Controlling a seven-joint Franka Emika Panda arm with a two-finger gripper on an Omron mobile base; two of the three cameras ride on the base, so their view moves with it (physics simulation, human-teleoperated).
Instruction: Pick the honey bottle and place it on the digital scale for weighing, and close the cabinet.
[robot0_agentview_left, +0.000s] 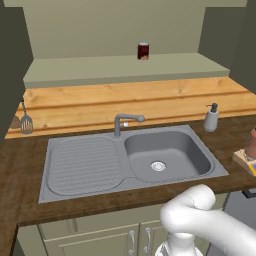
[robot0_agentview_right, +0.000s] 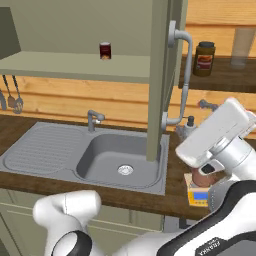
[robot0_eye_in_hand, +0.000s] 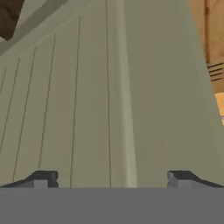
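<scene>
Two dark fingertips (robot0_eye_in_hand: 43, 178) of the claw (robot0_eye_in_hand: 111, 178) are seen at the bottom of the hand view, set wide apart with nothing between them, so the claw is released. Directly ahead of them the olive-green panelled face of a door of the cabinet (robot0_eye_in_hand: 109, 87) is seen at close range, its grooves running away from the tips.

From the right base view, that door (robot0_agentview_right: 159, 85) is seen edge-on, standing open and projecting out over the sink (robot0_agentview_right: 120, 160), with its silver bar handle (robot0_agentview_right: 184, 75) on the side facing the arm. The white hand is held just right of this handle, near the door's lower part.

Below the hand, the honey bottle (robot0_agentview_right: 204, 176) is seen standing on the digital scale (robot0_agentview_right: 200, 196), which rests on the dark wooden surface (robot0_agentview_right: 175, 195) right of the sink; the bottle is partly hidden by the hand. The same pair is cut by the right edge of the left base view, bottle (robot0_agentview_left: 251, 144) on scale (robot0_agentview_left: 245, 161).

A small dark red can (robot0_agentview_left: 143, 51) stands on the cabinet shelf, and a white soap dispenser (robot0_agentview_left: 211, 118) stands behind the sink.
</scene>
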